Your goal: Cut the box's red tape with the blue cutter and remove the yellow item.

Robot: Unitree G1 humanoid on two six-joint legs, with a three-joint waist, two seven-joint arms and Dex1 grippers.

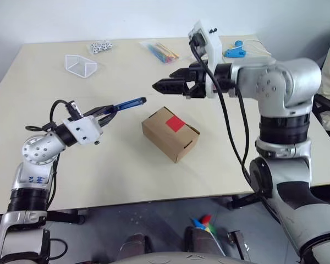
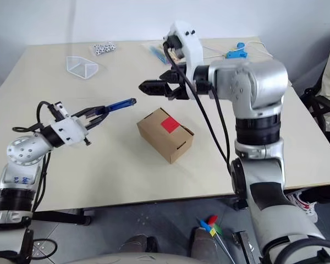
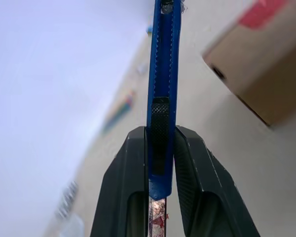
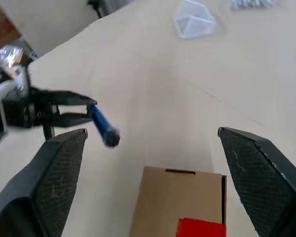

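— Blue is seen between the black fingers of the left gripper (image 1: 102,114). What is being held there?

— The blue cutter (image 1: 129,103) is held. It is squeezed tight near its blade end, and its long body is stuck straight out past the fingertips. The back tip is pointed across the table (image 1: 55,170) toward the right gripper.

— Where is the box found from that tip?

— It is found just ahead of the tip and a bit lower, sitting flat on the table. The tip is held up in the air, near the box but not touching it. The red tape (image 1: 175,123) is stuck on the top of the box, on the half farther from the cutter.

— And the right gripper (image 1: 170,86)?

— It is held wide open, with nothing inside it. It is hung above the far side of the box, with its fingers pointed toward the left arm.

— Which arm is needed for the cut?

— The right one, it is thought, since the cutter is about to be passed there. The blade will likely have to be brought forward and down onto the tape. The box may be steadied by the left one.

— Is the yellow item seen?

— No. It is probably shut inside the box.
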